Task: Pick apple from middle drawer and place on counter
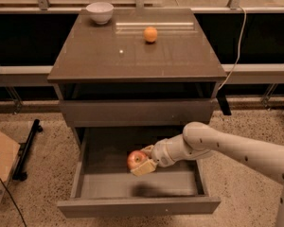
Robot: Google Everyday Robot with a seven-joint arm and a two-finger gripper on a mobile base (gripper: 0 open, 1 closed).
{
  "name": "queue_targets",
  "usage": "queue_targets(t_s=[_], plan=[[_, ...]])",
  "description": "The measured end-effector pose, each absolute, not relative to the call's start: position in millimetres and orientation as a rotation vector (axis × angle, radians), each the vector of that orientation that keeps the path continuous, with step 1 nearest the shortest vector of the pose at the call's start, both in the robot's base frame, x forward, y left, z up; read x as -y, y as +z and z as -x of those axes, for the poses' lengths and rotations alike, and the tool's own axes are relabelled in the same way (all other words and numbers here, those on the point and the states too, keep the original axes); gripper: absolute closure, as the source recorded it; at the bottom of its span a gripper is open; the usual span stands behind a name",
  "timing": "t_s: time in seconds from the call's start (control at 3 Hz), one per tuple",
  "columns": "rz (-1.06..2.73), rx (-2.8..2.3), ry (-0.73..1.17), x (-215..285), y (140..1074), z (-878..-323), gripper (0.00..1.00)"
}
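The apple (135,159), red with yellowish patches, is held in my gripper (143,161) above the floor of the open middle drawer (137,203). My arm reaches in from the right, and the fingers are shut around the apple, one above it and one below. A shadow lies on the drawer floor beneath it. The dark-brown counter (132,56) lies above, with a tiny white speck on it.
An orange round fruit (150,34) and a white bowl (100,12) sit at the back of the counter. A closed drawer front (137,112) is above the open drawer. A cardboard box (0,167) and a black stand (27,148) are on the floor at left.
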State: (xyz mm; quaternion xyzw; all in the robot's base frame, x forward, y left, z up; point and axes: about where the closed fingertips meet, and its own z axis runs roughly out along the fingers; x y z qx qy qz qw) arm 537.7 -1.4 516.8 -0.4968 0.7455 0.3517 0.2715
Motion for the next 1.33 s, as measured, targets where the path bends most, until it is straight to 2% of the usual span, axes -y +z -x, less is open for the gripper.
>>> queue_targets(t_s=[0.67,1.0,1.33], plan=[[1.507,-1.999,0.691,41.9,638.4,-530.1,1.00],[1.598,-1.949,0.460,65.2,737.6,-545.9,1.00],[1.633,-1.912,0.328,78.8,798.5,-559.1,1.00]])
